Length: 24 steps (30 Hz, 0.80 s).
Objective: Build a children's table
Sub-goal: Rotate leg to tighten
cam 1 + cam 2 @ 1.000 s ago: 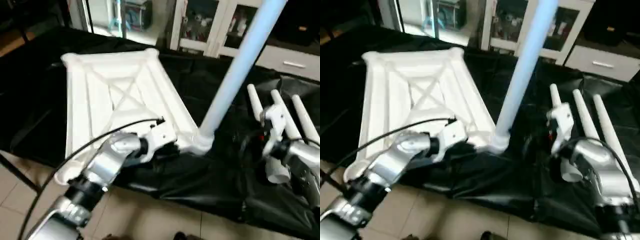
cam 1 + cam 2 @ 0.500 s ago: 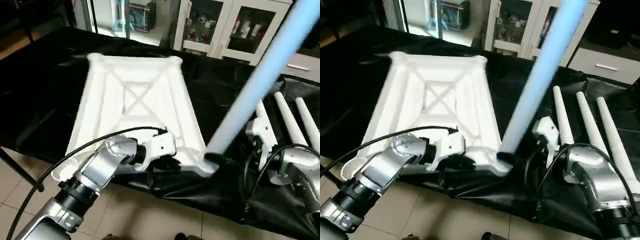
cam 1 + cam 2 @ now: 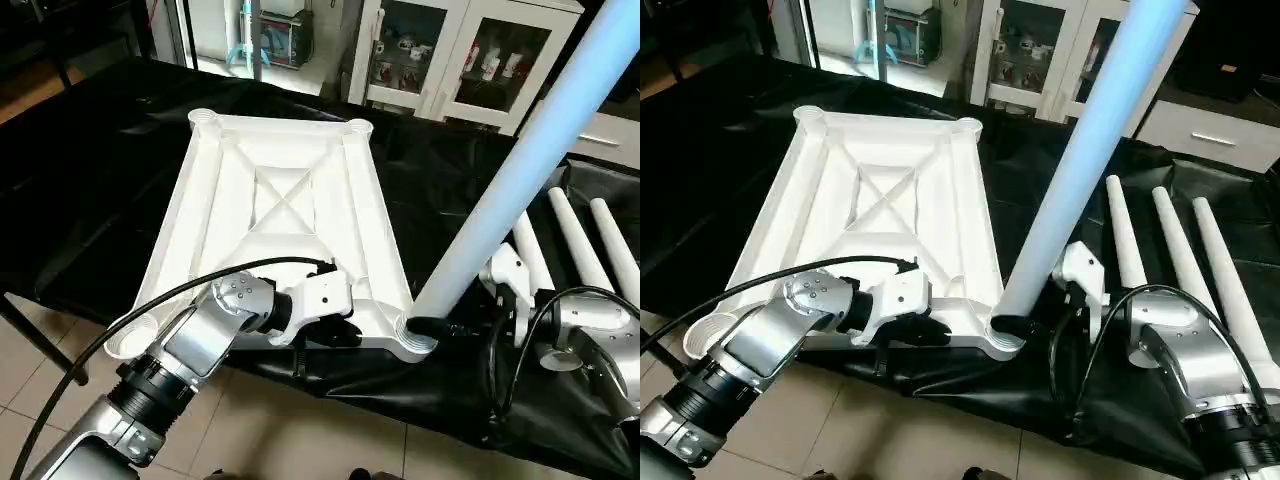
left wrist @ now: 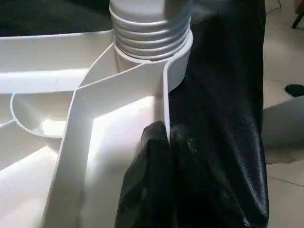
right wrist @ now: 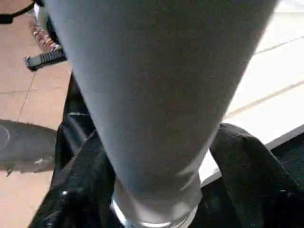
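Observation:
The children's table lies in parts on a black cloth. Its white tabletop (image 3: 375, 230) is upside down, X ribs facing up. One long white leg (image 3: 500, 200) stands in the near right corner socket (image 3: 415, 340) and leans up and to the right. My left gripper (image 3: 335, 330) is shut on the tabletop's near rim wall just beside that socket; its black fingertips (image 4: 152, 142) pinch the thin wall. My right gripper (image 3: 445, 325) is at the foot of the standing leg (image 5: 156, 104). Three more legs (image 3: 1180, 250) lie side by side on the cloth at the right.
The black cloth (image 3: 90, 180) hangs over the bench's near edge above a tiled floor (image 3: 300, 430). Glass-door cabinets (image 3: 450, 50) stand behind the bench. A black cable (image 3: 150, 310) loops over my left forearm.
The camera has shifted. My right gripper has moved from beside the lying legs in toward the foot of the standing leg. My left gripper keeps its hold on the rim.

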{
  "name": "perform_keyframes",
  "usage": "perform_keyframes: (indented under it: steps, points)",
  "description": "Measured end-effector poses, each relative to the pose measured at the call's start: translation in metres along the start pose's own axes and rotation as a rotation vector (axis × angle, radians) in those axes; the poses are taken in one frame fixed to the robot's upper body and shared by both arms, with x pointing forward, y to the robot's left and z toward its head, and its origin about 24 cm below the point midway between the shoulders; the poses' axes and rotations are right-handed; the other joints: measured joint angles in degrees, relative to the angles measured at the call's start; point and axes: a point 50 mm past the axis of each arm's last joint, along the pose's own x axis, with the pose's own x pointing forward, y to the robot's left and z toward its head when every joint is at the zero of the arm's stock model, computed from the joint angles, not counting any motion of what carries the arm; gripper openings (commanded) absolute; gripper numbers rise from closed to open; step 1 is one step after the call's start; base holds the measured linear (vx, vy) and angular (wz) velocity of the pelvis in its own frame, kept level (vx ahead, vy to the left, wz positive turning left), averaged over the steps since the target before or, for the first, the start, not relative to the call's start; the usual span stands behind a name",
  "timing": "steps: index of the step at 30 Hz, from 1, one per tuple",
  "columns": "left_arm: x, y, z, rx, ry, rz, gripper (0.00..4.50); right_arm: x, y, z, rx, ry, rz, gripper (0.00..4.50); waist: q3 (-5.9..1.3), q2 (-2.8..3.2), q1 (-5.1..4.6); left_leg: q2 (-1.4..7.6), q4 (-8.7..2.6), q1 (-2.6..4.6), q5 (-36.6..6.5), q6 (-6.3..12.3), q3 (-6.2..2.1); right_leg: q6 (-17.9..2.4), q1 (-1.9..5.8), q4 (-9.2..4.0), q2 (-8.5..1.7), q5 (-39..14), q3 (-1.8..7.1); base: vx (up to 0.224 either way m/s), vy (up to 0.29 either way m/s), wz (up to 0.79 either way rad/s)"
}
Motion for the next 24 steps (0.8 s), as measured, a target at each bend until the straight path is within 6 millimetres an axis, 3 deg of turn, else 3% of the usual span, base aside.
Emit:
perform_keyframes:
  steps: [9, 20, 24]
  points:
    - [-0.001, 0.0, 0.0, 0.002, 0.003, 0.0, 0.0, 0.002, -0.001, -0.002, -0.014, 0.025, 0.033, 2.21, -0.03, 0.0, -0.02, 0.01, 0.0, 0.01, 0.0, 0.0, 0.0, 0.0, 0.0, 0.03, 0.0, 0.0, 0.0, 0.0, 0.0, 0.0]
    - [-0.001, -0.001, -0.002, -0.001, 0.015, -0.003, 0.0, 0.004, -0.001, -0.005, -0.015, 0.026, 0.041, 2.08, -0.49, -0.32, -0.01, 0.02, 0.01, 0.04, 0.0, 0.0, 0.0, 0.0, 0.01, 0.05, 0.01, 0.0, 0.0, 0.0, 0.0, 0.0]
    - [-0.004, 0.001, -0.006, -0.031, 0.027, 0.027, 0.0, 0.013, -0.002, -0.01, 0.037, -0.017, -0.015, 2.07, -1.03, -0.72, -0.7, 0.07, 0.02, 0.11, 0.0, -0.03, -0.02, 0.0, 0.04, 0.09, 0.08, 0.0, -0.01, 0.0, 0.0, 0.0]
